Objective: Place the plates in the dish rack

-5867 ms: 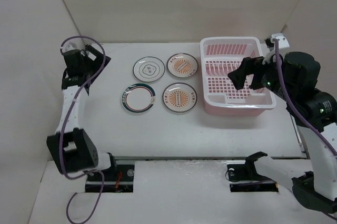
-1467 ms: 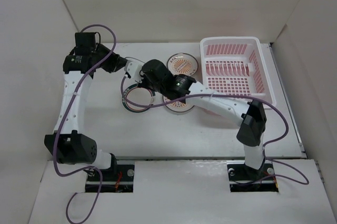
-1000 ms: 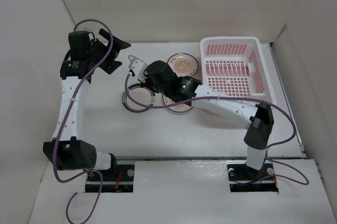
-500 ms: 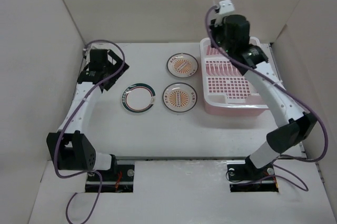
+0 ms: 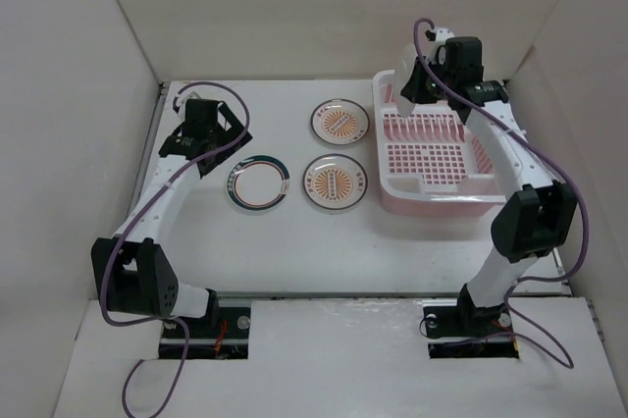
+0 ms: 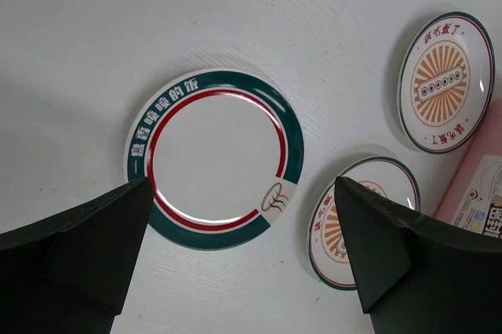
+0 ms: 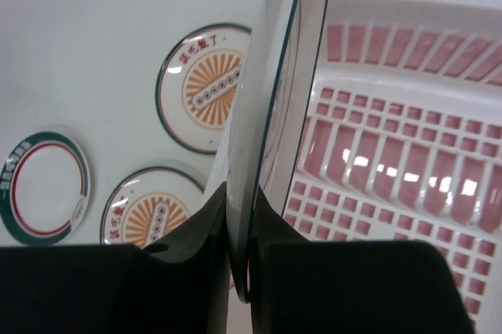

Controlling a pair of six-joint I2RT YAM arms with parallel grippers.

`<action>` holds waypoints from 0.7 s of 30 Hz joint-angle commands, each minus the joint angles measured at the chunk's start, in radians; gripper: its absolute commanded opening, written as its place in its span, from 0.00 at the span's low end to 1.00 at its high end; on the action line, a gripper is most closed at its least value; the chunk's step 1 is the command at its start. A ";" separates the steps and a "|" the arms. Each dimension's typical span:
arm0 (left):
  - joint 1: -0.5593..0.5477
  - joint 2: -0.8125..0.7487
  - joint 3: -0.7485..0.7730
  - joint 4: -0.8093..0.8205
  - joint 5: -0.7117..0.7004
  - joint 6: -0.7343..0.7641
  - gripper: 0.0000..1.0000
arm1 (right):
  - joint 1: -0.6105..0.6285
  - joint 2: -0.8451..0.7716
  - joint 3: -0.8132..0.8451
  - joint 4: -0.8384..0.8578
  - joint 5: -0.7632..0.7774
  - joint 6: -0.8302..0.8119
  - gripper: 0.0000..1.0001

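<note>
My right gripper point(image 5: 420, 86) is shut on a dark-rimmed white plate point(image 7: 276, 91), held on edge over the back left corner of the pink dish rack point(image 5: 444, 192). In the right wrist view the fingers point(image 7: 205, 228) pinch the plate's lower rim above the rack's slotted floor point(image 7: 392, 154). Three plates lie flat on the table: a green-rimmed one point(image 5: 258, 182) and two with orange sunbursts point(image 5: 340, 122) point(image 5: 334, 182). My left gripper point(image 5: 224, 143) hangs open just left of the green-rimmed plate point(image 6: 214, 157), nothing between its fingers.
White walls enclose the table on the left, back and right. The rack point(image 6: 473, 185) stands close to the right of the sunburst plates point(image 6: 445, 81) point(image 6: 357, 220). Purple cables loop from both arms.
My right gripper lifted the dark-rimmed plate from beside the other plates and carried it right, over the rack. The left arm moved right, toward the green-rimmed plate.
</note>
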 commanded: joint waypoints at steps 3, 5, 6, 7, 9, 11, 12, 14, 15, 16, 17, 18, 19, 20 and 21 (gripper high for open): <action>0.001 -0.055 0.047 0.014 -0.022 0.057 1.00 | -0.005 0.020 -0.032 0.104 -0.075 0.029 0.00; 0.001 -0.064 0.047 0.014 -0.022 0.066 1.00 | -0.005 0.032 -0.052 0.104 -0.065 0.029 0.00; 0.001 -0.064 0.047 0.014 -0.031 0.066 1.00 | -0.005 0.043 -0.052 0.104 -0.065 0.029 0.00; 0.001 -0.064 0.047 0.005 -0.031 0.066 1.00 | 0.004 0.043 -0.061 0.095 -0.042 0.029 0.00; 0.001 -0.073 0.047 0.005 -0.040 0.075 1.00 | 0.013 0.043 -0.070 0.095 -0.018 0.029 0.00; 0.001 -0.073 0.047 -0.004 -0.040 0.075 1.00 | 0.023 0.043 -0.081 0.095 0.030 0.041 0.00; 0.001 -0.073 0.047 -0.004 -0.040 0.075 1.00 | 0.023 0.034 -0.097 0.113 0.045 0.053 0.00; 0.001 -0.073 0.047 -0.004 -0.040 0.075 1.00 | 0.033 0.022 -0.108 0.124 0.074 0.066 0.00; 0.001 -0.073 0.047 -0.004 -0.040 0.075 1.00 | 0.033 0.022 -0.119 0.134 0.075 0.066 0.00; 0.001 -0.073 0.047 -0.004 -0.040 0.075 1.00 | 0.033 0.022 -0.119 0.134 0.075 0.066 0.00; 0.001 -0.083 0.038 -0.004 -0.040 0.075 1.00 | 0.033 0.022 -0.119 0.134 0.075 0.066 0.00; 0.001 -0.083 0.037 -0.004 -0.040 0.075 1.00 | 0.033 0.035 -0.108 0.124 0.075 0.066 0.00; 0.001 -0.083 0.037 -0.004 -0.040 0.075 1.00 | 0.033 0.046 -0.108 0.124 0.075 0.066 0.00; 0.001 -0.083 0.037 -0.004 -0.040 0.075 1.00 | 0.033 0.046 -0.108 0.124 0.084 0.066 0.00; 0.001 -0.083 0.037 -0.004 -0.040 0.075 1.00 | 0.033 0.055 -0.099 0.115 0.084 0.066 0.00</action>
